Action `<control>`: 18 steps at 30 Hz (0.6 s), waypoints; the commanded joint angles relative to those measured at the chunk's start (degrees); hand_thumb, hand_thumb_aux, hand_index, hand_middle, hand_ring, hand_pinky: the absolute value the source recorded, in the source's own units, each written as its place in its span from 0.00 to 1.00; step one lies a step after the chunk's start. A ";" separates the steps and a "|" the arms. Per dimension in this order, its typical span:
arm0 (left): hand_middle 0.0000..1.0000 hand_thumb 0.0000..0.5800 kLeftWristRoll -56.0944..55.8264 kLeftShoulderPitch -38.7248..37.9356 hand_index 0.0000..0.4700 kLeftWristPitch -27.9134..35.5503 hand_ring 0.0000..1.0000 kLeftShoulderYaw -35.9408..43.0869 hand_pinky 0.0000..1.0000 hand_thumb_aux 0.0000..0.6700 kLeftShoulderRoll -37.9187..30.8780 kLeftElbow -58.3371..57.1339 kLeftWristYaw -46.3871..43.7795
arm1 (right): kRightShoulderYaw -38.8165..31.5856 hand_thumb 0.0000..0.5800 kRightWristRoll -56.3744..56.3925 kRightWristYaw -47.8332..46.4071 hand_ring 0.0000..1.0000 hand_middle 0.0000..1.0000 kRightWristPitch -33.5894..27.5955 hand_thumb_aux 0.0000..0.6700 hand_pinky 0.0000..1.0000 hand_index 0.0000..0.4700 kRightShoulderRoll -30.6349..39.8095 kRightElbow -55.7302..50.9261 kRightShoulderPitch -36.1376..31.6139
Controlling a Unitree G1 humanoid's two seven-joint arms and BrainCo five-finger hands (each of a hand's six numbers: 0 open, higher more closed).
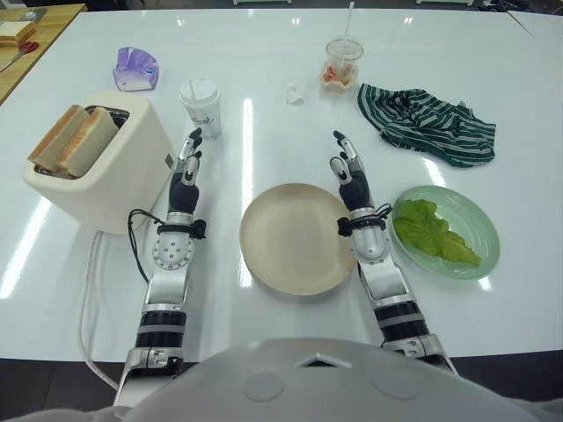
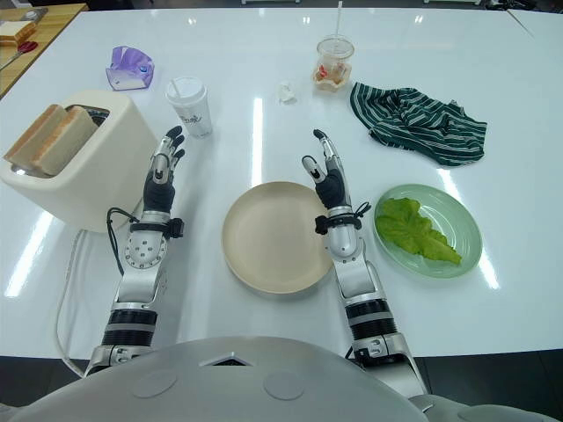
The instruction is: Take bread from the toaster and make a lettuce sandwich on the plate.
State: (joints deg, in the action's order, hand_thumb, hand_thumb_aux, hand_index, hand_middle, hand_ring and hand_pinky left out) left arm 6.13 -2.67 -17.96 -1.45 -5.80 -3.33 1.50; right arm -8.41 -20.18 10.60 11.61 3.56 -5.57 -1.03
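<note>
White surface [image 1: 264,70]: my left hand [image 1: 186,176] and right hand [image 1: 350,173] flank the plate [image 1: 295,239], open and empty. Bread [image 1: 75,139] stands in the toaster [image 1: 132,180] at left; lettuce [image 1: 435,230] waits at right. I should pinch one slice by its top and lift straight up.

The toaster [image 2: 79,189] near the left edge of the bench [image 2: 264,53] holds two slices of bread [image 2: 48,139]. A beige plate [image 2: 264,242] lies near the front edge between the left hand [image 2: 161,176] and right hand [image 2: 328,180], both with fingers straight. Lettuce [image 2: 413,229] lies on a green plate [image 2: 466,220] just right of the right hand.
</note>
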 commanded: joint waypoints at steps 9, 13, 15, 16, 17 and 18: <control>0.00 0.00 0.13 0.05 0.00 0.31 0.00 -0.11 0.00 0.00 -0.20 -0.25 0.20 | 0.44 0.00 0.44 0.19 0.00 0.00 -0.16 0.00 0.00 0.00 0.08 -0.33 0.18; 0.00 0.00 0.13 -0.94 0.00 -2.12 0.00 -0.74 0.00 0.00 -0.44 6.16 0.70 | 0.51 0.00 0.39 0.52 0.00 0.00 -0.04 0.00 0.00 0.00 0.04 -0.44 0.57; 0.00 0.00 0.35 -1.36 0.00 -4.25 0.00 -0.80 0.00 0.00 -1.95 14.01 -0.66 | 0.41 0.00 0.35 0.39 0.00 0.00 -0.06 0.00 0.00 0.00 0.08 -0.08 0.88; 0.00 0.00 -2.29 -1.20 0.00 -3.17 0.00 -1.39 0.00 0.00 -3.19 18.06 -2.61 | 0.35 0.00 0.31 0.37 0.00 0.00 -0.02 0.00 0.00 0.00 0.09 -0.17 0.91; 0.00 0.00 -4.15 -0.74 0.00 -1.91 0.00 -3.01 0.00 0.00 -4.85 21.33 -3.90 | 0.26 0.00 0.26 0.38 0.00 0.00 0.06 0.00 0.00 0.00 0.07 -0.43 0.86; 0.00 0.00 -4.97 0.03 0.00 -0.70 0.00 -5.85 0.00 0.00 -7.11 24.15 -4.56 | 0.09 0.00 0.17 0.37 0.00 0.00 0.10 0.00 0.00 0.00 0.01 -0.61 0.75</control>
State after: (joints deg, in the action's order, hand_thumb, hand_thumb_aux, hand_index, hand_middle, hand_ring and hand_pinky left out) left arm 3.20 -3.53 -21.12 -3.29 -9.30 16.13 -1.51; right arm -8.34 -20.19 10.98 11.95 3.62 -5.59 -0.32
